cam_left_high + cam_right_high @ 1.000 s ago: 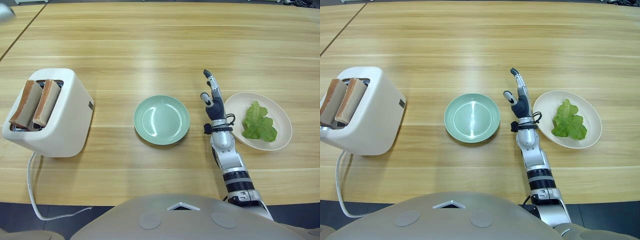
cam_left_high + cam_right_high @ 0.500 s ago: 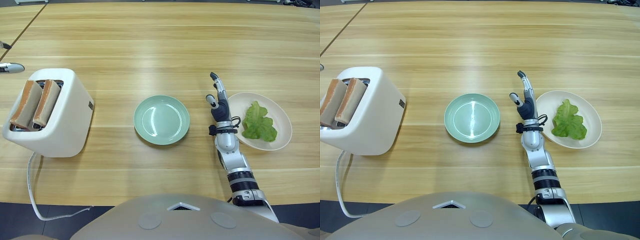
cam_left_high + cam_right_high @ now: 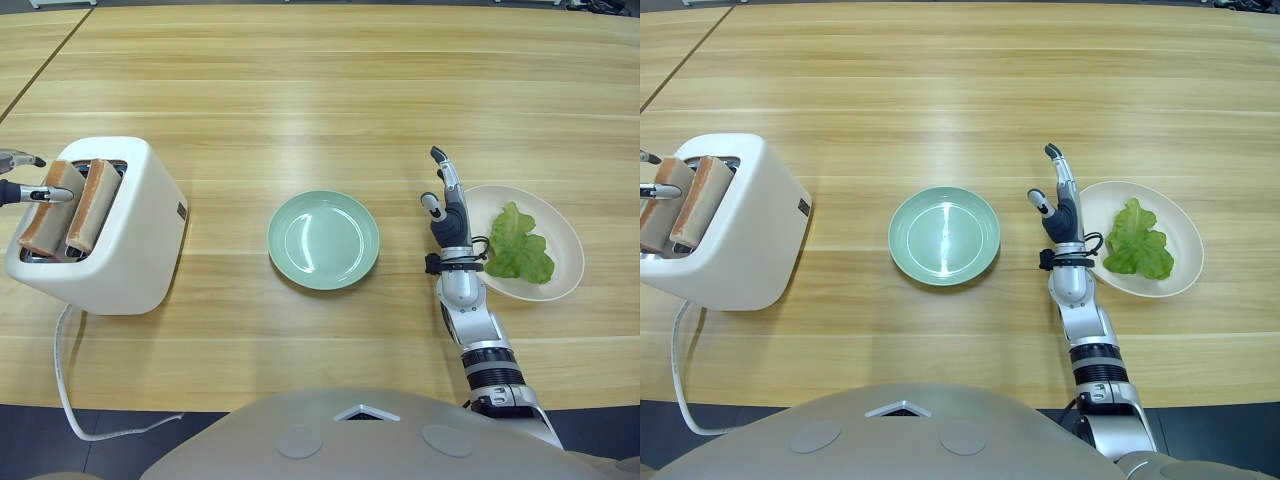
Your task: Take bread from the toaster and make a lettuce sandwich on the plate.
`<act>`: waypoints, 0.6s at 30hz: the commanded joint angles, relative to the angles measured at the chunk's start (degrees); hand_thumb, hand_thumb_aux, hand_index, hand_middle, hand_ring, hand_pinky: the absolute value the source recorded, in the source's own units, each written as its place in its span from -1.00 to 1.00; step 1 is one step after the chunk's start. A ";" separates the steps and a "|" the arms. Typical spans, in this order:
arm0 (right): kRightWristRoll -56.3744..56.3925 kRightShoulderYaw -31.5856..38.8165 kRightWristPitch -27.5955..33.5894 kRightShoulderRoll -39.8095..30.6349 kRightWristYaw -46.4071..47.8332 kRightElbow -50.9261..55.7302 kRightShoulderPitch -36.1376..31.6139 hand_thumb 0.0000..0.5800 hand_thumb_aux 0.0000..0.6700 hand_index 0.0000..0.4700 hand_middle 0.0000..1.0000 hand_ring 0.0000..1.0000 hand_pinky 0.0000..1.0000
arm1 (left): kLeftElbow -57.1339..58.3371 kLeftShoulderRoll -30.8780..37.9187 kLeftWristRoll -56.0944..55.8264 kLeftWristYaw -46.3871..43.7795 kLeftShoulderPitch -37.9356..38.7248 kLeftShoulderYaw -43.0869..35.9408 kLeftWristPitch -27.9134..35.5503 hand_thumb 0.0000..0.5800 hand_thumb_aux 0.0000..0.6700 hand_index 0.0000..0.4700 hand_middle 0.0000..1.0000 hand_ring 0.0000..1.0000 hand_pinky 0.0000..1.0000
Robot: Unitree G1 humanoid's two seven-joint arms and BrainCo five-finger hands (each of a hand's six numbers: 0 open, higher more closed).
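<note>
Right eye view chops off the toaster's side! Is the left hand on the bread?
Observer: The left eye view has more of the left hand: it comes in from the edge and lies over the left slice.
Operator: Is that slice out?
Observer: No. It shows there, sitting in the toaster.
Operator: Where does the cord go?
Observer: The cord drops off the table at its front edge and trails right, farther than you see.

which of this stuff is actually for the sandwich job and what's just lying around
For the job: toaster, two bread slices in it, green plate, lettuce, cream dish holding it, left hand at the bread, right hand beside the dish.
Just there: toaster cord, wooden table.
</note>
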 commanded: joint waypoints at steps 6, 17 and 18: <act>0.48 -0.41 0.72 -0.30 0.07 -1.11 0.59 -1.00 -1.00 -1.00 -1.00 -1.00 -1.00 | -4.92 -0.70 -2.32 1.11 -2.51 -1.18 -1.59 1.00 1.00 1.00 -1.00 -1.00 -1.00; -0.01 0.67 1.68 0.34 0.33 -1.12 -0.10 -1.00 -1.00 -1.00 -1.00 -1.00 -1.00 | -6.90 -3.37 -7.24 9.07 -21.65 -2.05 3.96 1.00 1.00 1.00 -1.00 -1.00 -1.00; -0.04 0.80 1.75 0.40 0.35 -1.03 -0.26 -1.00 -1.00 -1.00 -1.00 -1.00 -1.00 | -6.69 -3.42 -7.73 10.34 -24.00 -2.07 4.39 1.00 1.00 1.00 -1.00 -1.00 -1.00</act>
